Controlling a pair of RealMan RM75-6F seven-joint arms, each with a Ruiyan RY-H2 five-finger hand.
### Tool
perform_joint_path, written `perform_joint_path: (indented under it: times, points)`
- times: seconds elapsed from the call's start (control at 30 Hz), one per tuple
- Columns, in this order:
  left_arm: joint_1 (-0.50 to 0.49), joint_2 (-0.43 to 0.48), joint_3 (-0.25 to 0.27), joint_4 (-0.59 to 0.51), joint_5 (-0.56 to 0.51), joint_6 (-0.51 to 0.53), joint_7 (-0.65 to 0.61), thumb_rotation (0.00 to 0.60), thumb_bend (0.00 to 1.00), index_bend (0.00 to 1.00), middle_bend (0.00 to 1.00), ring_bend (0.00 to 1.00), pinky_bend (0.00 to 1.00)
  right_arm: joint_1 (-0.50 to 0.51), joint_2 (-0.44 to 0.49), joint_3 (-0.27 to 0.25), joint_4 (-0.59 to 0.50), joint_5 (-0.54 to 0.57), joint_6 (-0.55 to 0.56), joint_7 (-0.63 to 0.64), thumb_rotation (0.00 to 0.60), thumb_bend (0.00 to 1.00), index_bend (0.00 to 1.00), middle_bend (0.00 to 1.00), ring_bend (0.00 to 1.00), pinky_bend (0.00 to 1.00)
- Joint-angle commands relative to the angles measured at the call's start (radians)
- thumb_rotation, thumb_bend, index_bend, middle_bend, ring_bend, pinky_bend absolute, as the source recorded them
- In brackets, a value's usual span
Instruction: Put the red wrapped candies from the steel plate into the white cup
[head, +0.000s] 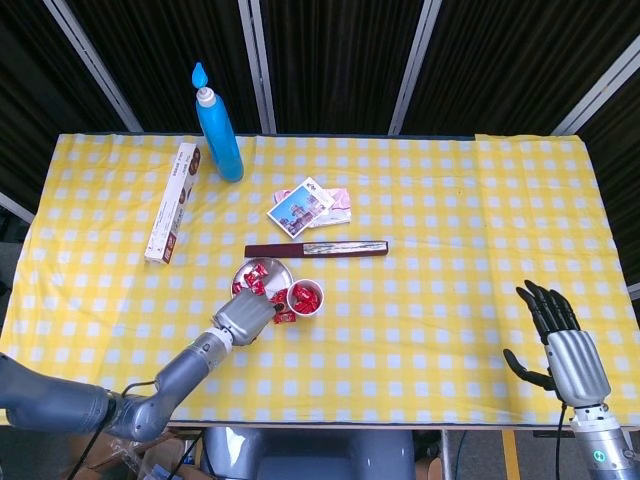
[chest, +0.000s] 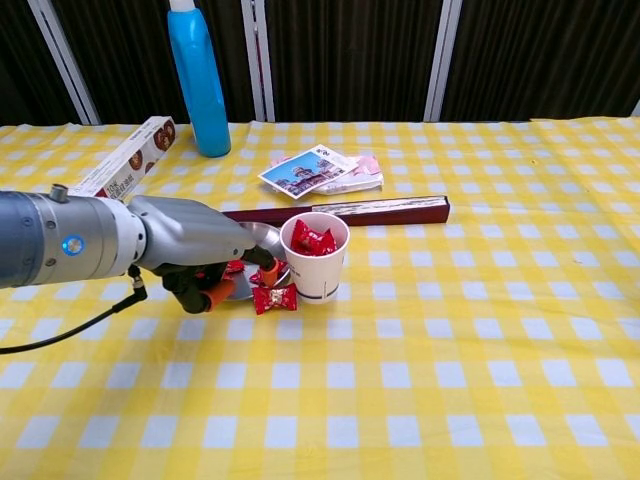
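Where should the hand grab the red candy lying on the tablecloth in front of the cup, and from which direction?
Pinch the candy across its plump middle, coming down from above. It lies flat on the cloth with its twisted wrapper ends pointing left and right, so the middle is the thickest part. The white cup stands close behind it and the left hand is already just to its left, so a low sideways approach is probably crowded.

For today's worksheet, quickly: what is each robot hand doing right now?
Left hand: low over the steel plate, fingers curled; a grip cannot be told.
Right hand: open, holding nothing, at the table's near right edge.
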Motion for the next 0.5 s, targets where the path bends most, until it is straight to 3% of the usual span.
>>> perform_joint_path:
  times: [0.03,0.5]
  points:
    - [-0.009,-0.016,-0.006,0.008,-0.006,0.004,-0.001,0.600,0.75,0.19,0.97,1.00,1.00,0.000,0.000,0.000,0.000,0.000,-0.001,0.001,0.600,0.39,0.00,0.00,0.00,0.00]
    - [-0.033,-0.036,0.008,0.014,-0.034,0.018,0.000,0.600,0.75,0.22,0.97,1.00,1.00,0.000,0.000,0.000,0.001,0.000,0.000,0.000,0.600,0.39,0.00,0.00,0.00,0.00]
